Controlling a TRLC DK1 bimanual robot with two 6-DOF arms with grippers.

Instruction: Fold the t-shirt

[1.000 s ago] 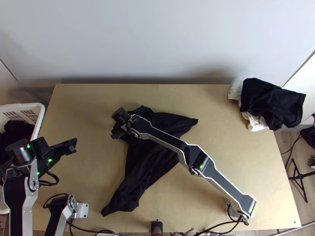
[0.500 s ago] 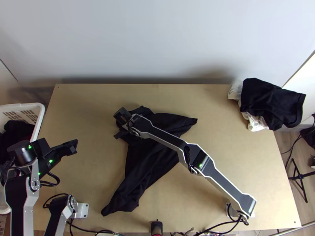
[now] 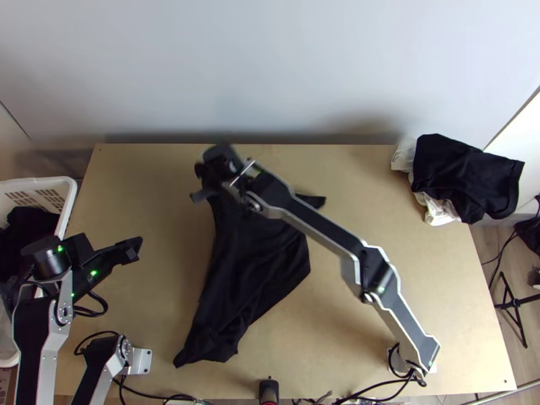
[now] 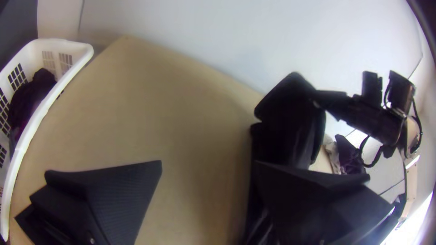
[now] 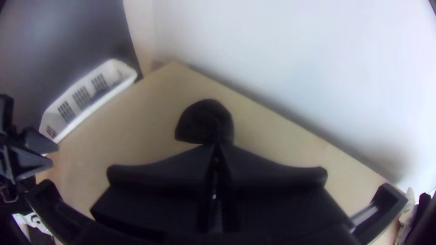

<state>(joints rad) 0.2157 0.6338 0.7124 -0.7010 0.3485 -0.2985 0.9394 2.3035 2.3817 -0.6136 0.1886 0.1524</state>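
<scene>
Light wooden tabletop [image 3: 452,283]. White plastic basket [image 3: 69,202], alongside. Black cloth t-shirt [image 3: 253,270]: well apart from the basket, unevenly bunched, one end raised; no finished fold. Judged early work; flattening and folding remain. Right black pincer [image 5: 217,146]: fingers together, clamped on the raised end. Left black pincer [image 4: 209,164]: nearer the basket, fingers apart, empty.

You have soft, bright light.
You get shadow low on the wall [image 3: 270,74], a blurred right arm [image 3: 325,226], left wrist corner glare, and dark fisheye corners.
</scene>
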